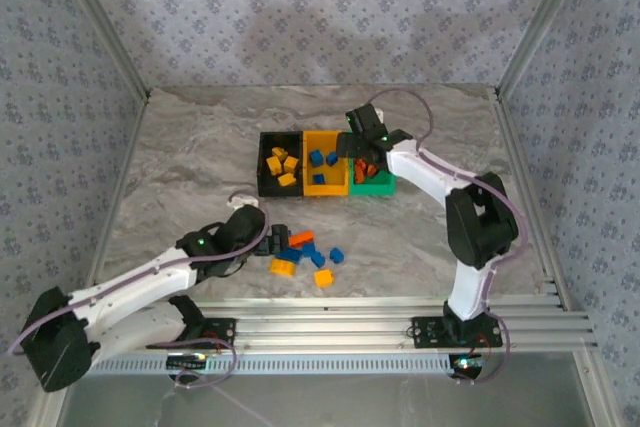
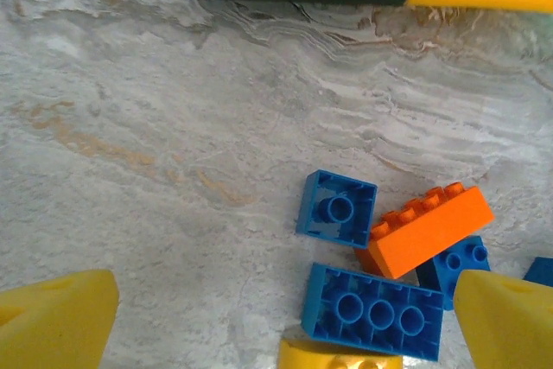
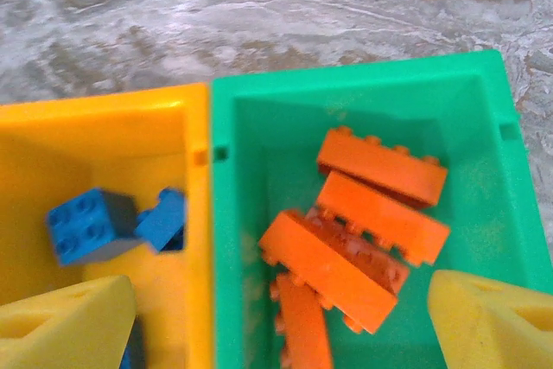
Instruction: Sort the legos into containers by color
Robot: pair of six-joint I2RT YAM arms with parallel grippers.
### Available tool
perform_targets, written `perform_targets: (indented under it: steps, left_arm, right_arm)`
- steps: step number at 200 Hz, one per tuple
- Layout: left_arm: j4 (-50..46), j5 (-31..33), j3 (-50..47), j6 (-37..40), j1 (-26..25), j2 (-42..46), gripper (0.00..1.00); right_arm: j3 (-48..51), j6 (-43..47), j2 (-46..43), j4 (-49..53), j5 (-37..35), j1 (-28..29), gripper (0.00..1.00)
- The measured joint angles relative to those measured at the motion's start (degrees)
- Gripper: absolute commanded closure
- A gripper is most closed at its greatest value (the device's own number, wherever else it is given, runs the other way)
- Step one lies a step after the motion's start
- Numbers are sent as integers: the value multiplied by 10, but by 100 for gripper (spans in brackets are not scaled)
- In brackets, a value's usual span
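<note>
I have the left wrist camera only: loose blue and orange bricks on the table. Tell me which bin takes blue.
Observer: Blue bricks lie in the yellow bin, the middle one of the row.
Operator: Give me the bin for orange.
Observer: Orange bricks lie in the green bin, at the right end.
Operator: Report the right gripper.
Observer: The right gripper hangs open above the green bin.

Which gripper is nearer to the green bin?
Right. The right gripper hangs over the green bin; the left gripper is away from it, above the loose bricks.
</note>
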State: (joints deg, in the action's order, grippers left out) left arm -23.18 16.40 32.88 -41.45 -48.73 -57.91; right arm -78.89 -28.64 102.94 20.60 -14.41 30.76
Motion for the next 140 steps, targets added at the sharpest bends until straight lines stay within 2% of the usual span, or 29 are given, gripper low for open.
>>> perform_targets:
  steps: [50,76,140]
  left_arm:
    - [90,-24,59,39,9,-188,13]
    - [116,-31,78,51,16,-254,23]
    - [122,-26,73,45,21,-275,38]
  right_arm:
    - [121,0,-146,-40,-4,52,10]
    - [176,-2,-190,-45,-4,61,10]
    - [256,-7,-288,-51,-9,74,10]
